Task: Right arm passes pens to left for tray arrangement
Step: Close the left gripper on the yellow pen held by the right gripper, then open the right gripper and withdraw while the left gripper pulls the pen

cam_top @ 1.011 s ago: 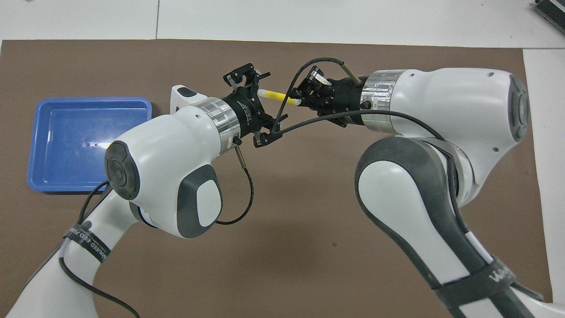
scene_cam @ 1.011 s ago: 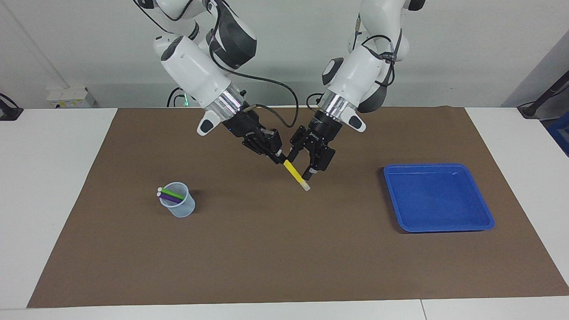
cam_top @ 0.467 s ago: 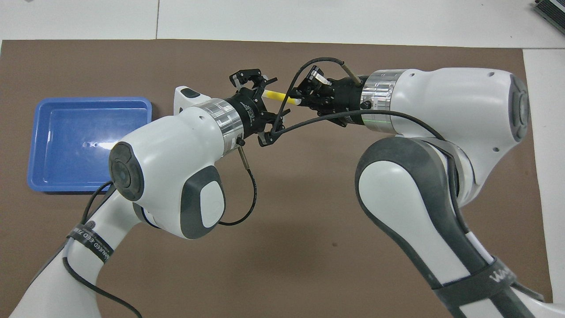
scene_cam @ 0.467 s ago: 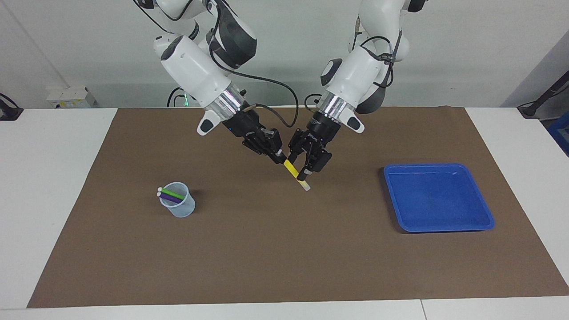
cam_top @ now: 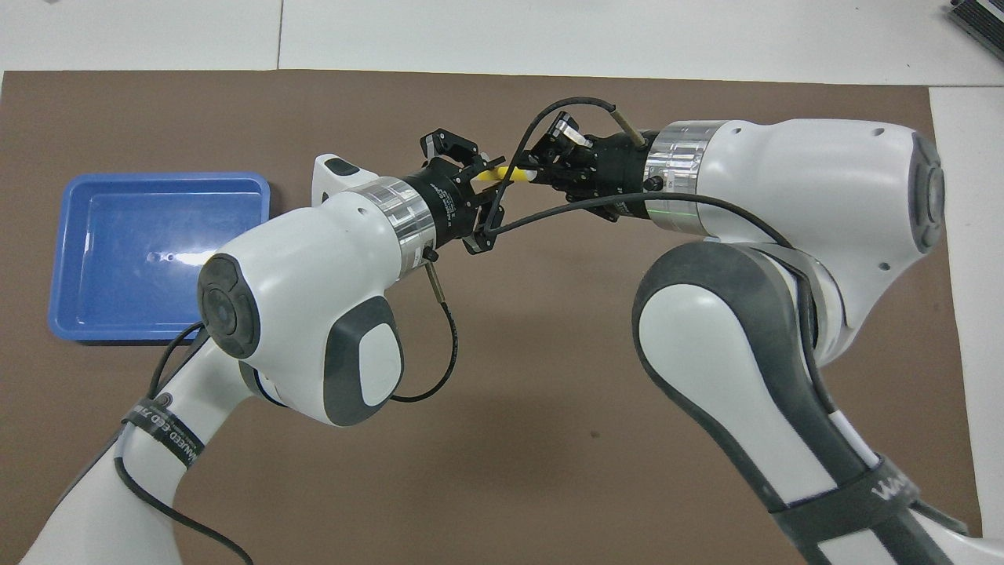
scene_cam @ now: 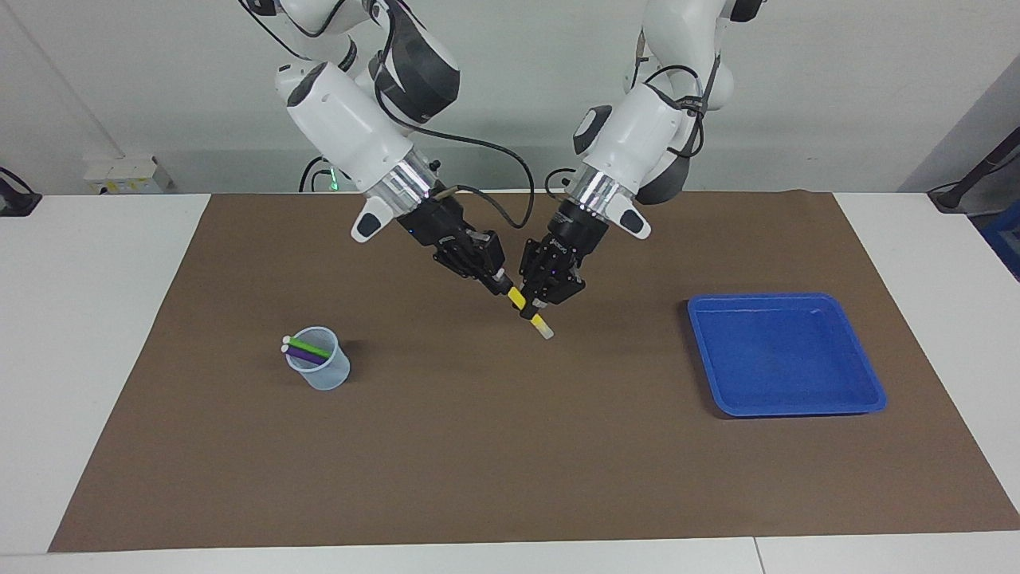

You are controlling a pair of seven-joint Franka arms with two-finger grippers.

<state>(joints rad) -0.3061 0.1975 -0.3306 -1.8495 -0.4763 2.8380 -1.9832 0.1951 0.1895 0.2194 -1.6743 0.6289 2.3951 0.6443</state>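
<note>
A yellow pen [scene_cam: 517, 298] [cam_top: 492, 176] hangs slanted in the air over the middle of the brown mat, its pale end pointing down. My right gripper [scene_cam: 500, 280] [cam_top: 535, 173] is shut on its upper end. My left gripper [scene_cam: 531, 309] [cam_top: 479, 176] is closing on the lower half of the same pen. A green pen [scene_cam: 309, 347] and a purple pen [scene_cam: 307, 357] lean in a small translucent cup [scene_cam: 323, 375] toward the right arm's end of the table. The blue tray [scene_cam: 785, 355] [cam_top: 149, 251] lies toward the left arm's end with nothing in it.
A brown mat [scene_cam: 494, 454] covers most of the white table. In the overhead view the right arm hides the cup. A black cable [scene_cam: 510, 171] loops from the right arm's wrist above the pen.
My left gripper has moved in onto the yellow pen and is closing on it from wide open. The right gripper has stayed shut on the pen's upper end.
</note>
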